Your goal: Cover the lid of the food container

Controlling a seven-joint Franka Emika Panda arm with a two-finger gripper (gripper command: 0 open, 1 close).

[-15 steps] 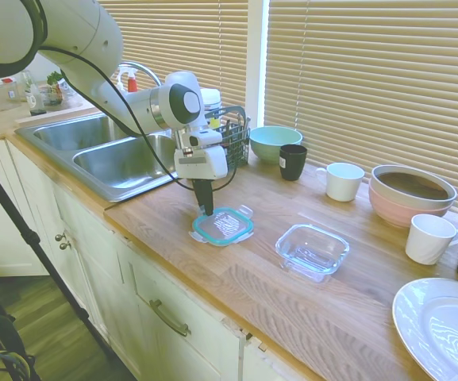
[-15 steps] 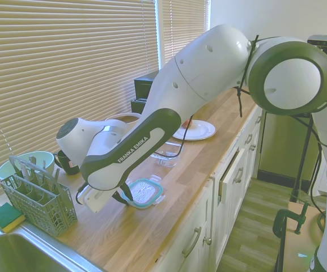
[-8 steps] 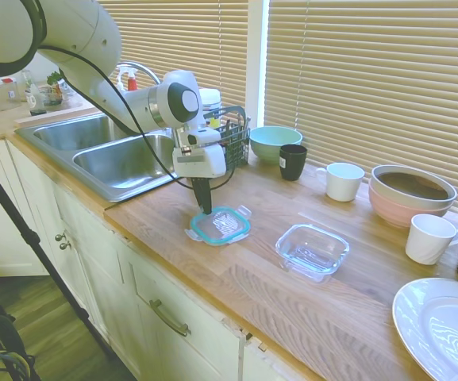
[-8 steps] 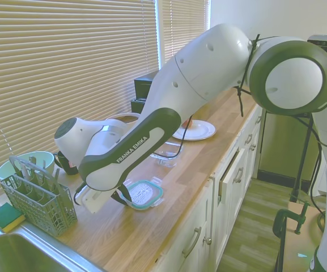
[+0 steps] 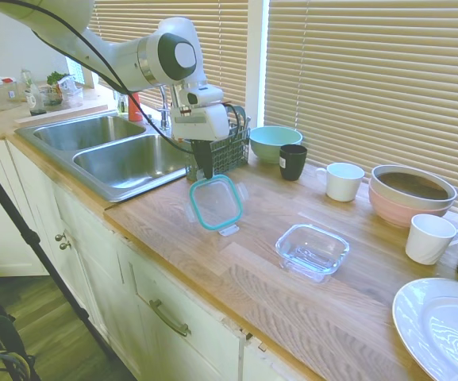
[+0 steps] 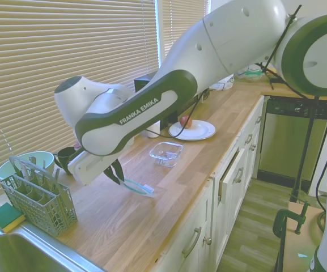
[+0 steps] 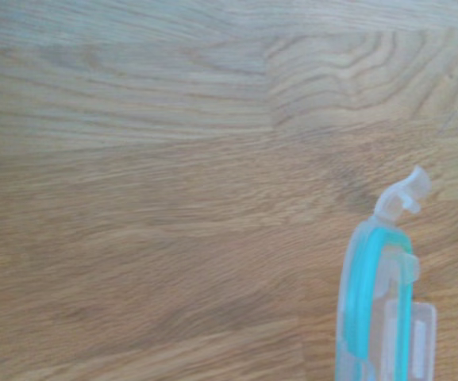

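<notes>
The claw (image 5: 203,171) is clamped on the lid's (image 5: 216,203) top edge — the lid hangs tilted in the air above the wooden counter (image 5: 276,278). The glass food container (image 5: 312,251) sits uncovered on the counter, well apart — toward the white mugs (image 5: 344,181).

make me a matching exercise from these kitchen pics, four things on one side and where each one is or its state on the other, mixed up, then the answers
Things
1. the lid
2. the food container
3. black cup
4. cutlery basket

Places or states
A. standing beside the light green bowl
B. at the sink's edge, behind the arm
C. held off the counter, hanging from the gripper
D. open and empty on the counter

Pairs: 1-C, 2-D, 3-A, 4-B
</notes>
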